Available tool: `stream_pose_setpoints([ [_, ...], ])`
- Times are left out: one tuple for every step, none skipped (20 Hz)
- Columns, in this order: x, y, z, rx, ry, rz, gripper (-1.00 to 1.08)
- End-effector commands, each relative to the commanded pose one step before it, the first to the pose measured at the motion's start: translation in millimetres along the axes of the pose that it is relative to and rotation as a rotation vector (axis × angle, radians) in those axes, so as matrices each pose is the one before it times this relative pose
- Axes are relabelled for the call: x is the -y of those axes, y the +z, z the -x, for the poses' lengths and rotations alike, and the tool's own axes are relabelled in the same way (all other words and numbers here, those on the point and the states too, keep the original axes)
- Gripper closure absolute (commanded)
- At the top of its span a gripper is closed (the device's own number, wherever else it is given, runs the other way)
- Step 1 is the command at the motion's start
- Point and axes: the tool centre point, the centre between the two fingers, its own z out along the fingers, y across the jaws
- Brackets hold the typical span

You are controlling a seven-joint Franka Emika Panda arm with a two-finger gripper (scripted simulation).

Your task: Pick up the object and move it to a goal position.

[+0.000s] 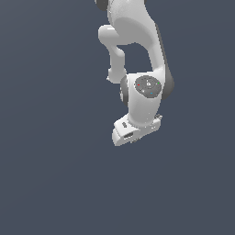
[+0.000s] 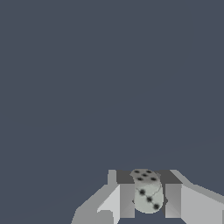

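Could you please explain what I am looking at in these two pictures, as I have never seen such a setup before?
Both are simulator renders of one robot arm. The exterior view, from a camera off the arm, shows the white jointed arm reaching down over a plain dark grey surface. Its claw is at the lower end. The wrist view comes from a camera on the arm itself, looking along the claw. There, a small pale die with dark dots sits between the two fingers, apparently gripped. Nothing else shows on the surface.
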Motion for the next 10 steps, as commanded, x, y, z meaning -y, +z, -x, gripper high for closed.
stream_pose_setpoints([
  [1.30, -30.14, -2.31, -0.00012, -0.00011, 0.00002, 1.08],
  [0.44, -11.91, -1.12, 0.00000, 0.00000, 0.00000, 1.08],
  [0.43, -11.85, -1.15, 0.00000, 0.00000, 0.00000, 1.08],
  [0.55, -11.73, -1.23, -0.00011, -0.00037, -0.00057, 1.08],
  [0.40, -11.64, -1.21, 0.00000, 0.00000, 0.00000, 1.08],
  [0.38, -11.31, -1.22, 0.00000, 0.00000, 0.00000, 1.08],
  [0.35, -10.85, -1.21, 0.00000, 0.00000, 0.00000, 1.08],
  [0.32, -10.27, -1.18, 0.00000, 0.00000, 0.00000, 1.08],
  [0.29, -9.57, -1.14, 0.00000, 0.00000, 0.00000, 1.08],
  [0.25, -8.85, -1.10, 0.00000, 0.00000, 0.00000, 1.08],
])
